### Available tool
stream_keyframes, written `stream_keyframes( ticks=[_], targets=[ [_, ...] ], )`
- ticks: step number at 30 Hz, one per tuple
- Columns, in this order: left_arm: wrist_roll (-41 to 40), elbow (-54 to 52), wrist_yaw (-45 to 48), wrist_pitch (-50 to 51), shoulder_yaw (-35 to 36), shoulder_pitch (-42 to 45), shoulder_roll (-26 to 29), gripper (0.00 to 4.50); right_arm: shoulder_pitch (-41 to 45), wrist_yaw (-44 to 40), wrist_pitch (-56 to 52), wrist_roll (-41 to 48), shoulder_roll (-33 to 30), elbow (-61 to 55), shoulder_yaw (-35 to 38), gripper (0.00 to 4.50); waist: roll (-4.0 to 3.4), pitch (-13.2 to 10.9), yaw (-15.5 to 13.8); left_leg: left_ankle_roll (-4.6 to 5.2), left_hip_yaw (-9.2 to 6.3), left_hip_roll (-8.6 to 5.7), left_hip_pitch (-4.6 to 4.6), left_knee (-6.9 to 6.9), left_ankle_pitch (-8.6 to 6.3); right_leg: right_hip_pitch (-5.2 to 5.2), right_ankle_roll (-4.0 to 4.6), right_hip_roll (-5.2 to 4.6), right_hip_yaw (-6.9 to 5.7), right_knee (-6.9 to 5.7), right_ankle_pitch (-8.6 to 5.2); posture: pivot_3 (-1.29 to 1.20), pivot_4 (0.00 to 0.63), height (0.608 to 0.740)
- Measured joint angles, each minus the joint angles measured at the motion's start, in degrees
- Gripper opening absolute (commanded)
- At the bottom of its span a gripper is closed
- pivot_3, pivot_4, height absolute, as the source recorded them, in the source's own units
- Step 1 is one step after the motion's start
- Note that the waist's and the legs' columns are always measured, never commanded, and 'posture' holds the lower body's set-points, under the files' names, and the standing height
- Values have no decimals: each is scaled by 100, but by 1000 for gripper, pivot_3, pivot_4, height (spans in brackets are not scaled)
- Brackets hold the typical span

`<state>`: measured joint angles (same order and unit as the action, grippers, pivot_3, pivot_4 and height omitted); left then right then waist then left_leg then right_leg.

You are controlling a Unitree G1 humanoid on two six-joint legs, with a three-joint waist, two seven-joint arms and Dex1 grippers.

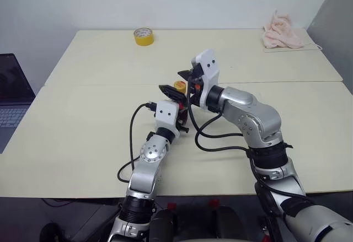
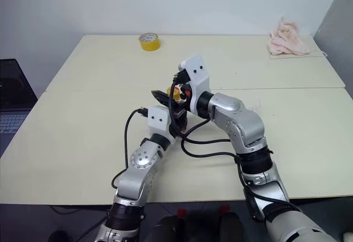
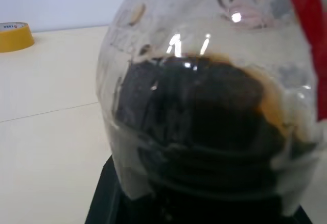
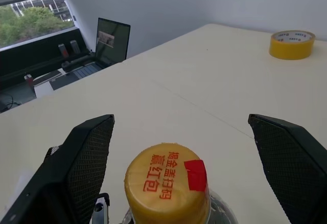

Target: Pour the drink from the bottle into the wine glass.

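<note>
The bottle (image 3: pixel 204 132) is a clear rounded plastic one, with the dark drink (image 3: pixel 204 101) filling its lower half. It stands near the middle of the table, and my left gripper (image 1: pixel 181 122) is closing on its body from the near side. Its yellow cap (image 4: pixel 167 183) carries red print and a red sticker. My right gripper (image 4: pixel 180 119) is open above the bottle, with one black finger (image 4: pixel 87 157) on each side of the cap and not touching it. In the left eye view the cap (image 1: pixel 180 85) shows between both hands. The wine glass is out of view.
A yellow tape roll (image 1: pixel 144 36) lies at the far side of the cream table (image 1: pixel 83 137). A pink cloth (image 1: pixel 282 31) sits at the far right corner. An open laptop (image 1: pixel 10 96) stands off the table's left edge.
</note>
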<state>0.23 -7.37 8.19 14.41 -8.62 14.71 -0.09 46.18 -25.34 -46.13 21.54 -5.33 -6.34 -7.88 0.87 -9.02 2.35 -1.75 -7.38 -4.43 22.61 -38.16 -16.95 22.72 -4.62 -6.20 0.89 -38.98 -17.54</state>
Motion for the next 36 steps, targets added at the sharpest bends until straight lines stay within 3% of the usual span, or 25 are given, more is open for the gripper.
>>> stream_keyframes(
  ticks=[36],
  targets=[
    [-30, 95, 118, -373, -2, -43, 8, 1042, 3, 55, -202, 89, 39, 80, 240, 4500, 0, 0, 4, 0, 0, 0, 1, 0, 0, 1, 0, 0, 0, -1, 0, 0, 150, 740]
  ],
)
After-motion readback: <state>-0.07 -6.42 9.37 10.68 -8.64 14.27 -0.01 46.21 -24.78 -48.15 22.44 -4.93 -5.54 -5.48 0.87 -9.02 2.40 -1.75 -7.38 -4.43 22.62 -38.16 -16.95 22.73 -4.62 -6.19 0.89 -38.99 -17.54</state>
